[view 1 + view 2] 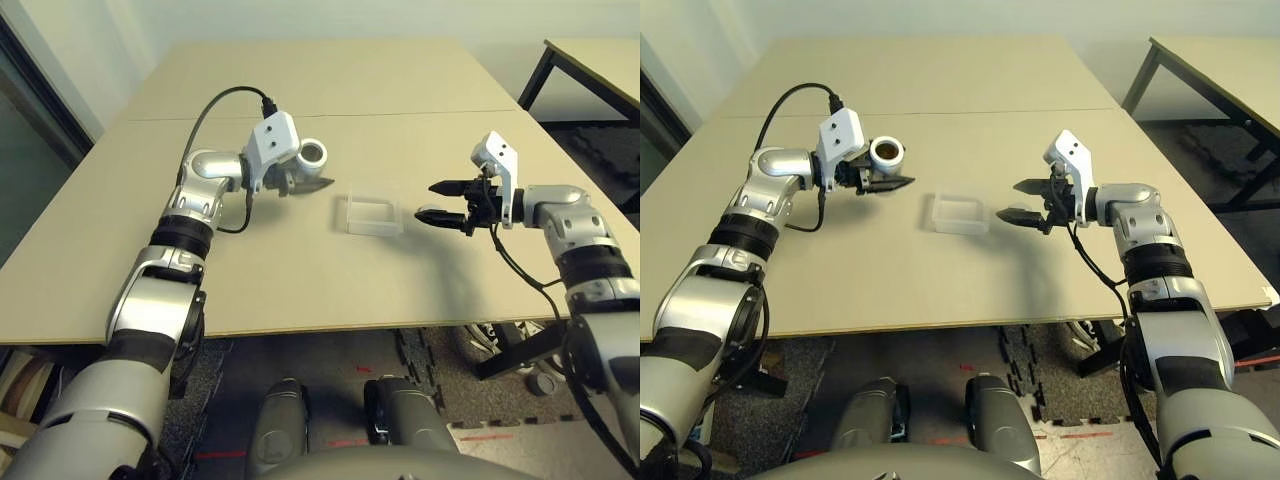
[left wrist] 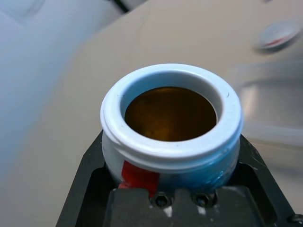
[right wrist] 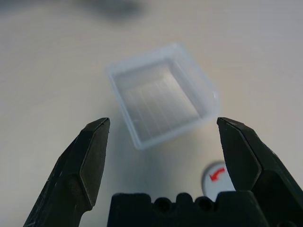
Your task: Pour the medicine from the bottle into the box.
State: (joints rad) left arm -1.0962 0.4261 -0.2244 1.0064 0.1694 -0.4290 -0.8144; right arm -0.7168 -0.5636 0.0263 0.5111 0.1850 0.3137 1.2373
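Left gripper (image 1: 902, 182) had its two black fingers closed around the bottle (image 2: 173, 165), pinching it firmly, on the left part of the table (image 1: 940, 285). Its round mouth with the white rim was open and looked upward, and inside one could see a brown, amber colour. A red mark was on the silver-grey side of the bottle. The box (image 3: 158, 97), clear and shallow, lay on the table between the two grippers, to the right of the bottle and a little nearer to the robot, well apart from it. Right gripper (image 1: 427, 202) was just to the right of the box, and its two fingers were spread wide, with nothing pinched between them. A round cap (image 3: 218, 179), grey-white with a red mark, lay also on the table, on the right side of the box, and one finger of the right gripper covered a part of it from the wrist camera. Farther to the right stood another table (image 1: 1210, 80), with dark legs and a light top.
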